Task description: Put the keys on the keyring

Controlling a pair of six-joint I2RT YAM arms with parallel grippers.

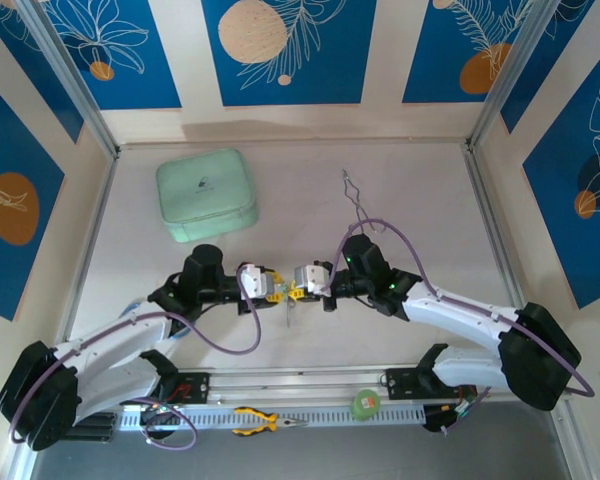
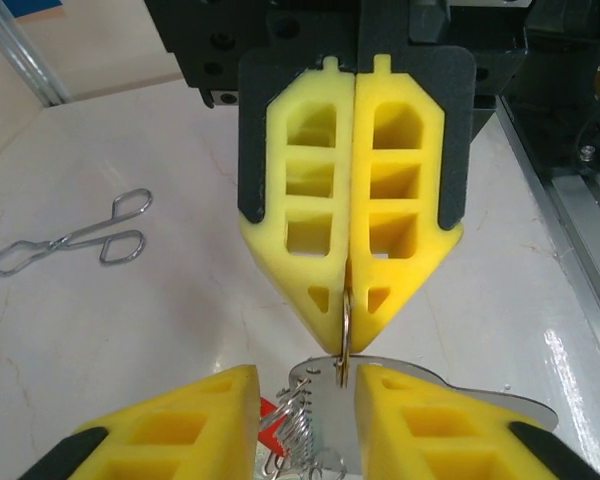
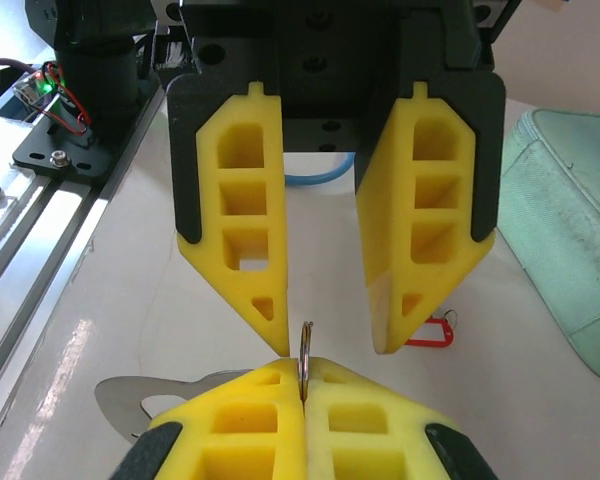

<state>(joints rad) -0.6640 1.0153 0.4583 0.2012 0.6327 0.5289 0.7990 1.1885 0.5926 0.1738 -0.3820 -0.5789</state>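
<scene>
Right pincer (image 3: pixel 303 375) clamps thin wire ring (image 3: pixel 305 345) edge-on; left pincer (image 2: pixel 310 375) spread around flat keyring (image 3: pixel 130 400) — off-centre squeeze may twist ring out — keyring falls onto worktop (image 2: pixel 130 330).

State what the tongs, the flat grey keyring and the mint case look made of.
Tongs: apparently bare steel wire, bright glints. Keyring: flat sheet metal, dull grey sheen. Case: matte, seamed edge; likely fabric or faux leather, unclear which.

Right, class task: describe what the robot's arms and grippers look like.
The left arm and right arm have white links, black joints and looping purple cables. The left gripper and right gripper carry yellow wedge-shaped fingers with rectangular cut-outs, backed by black plates.
</scene>
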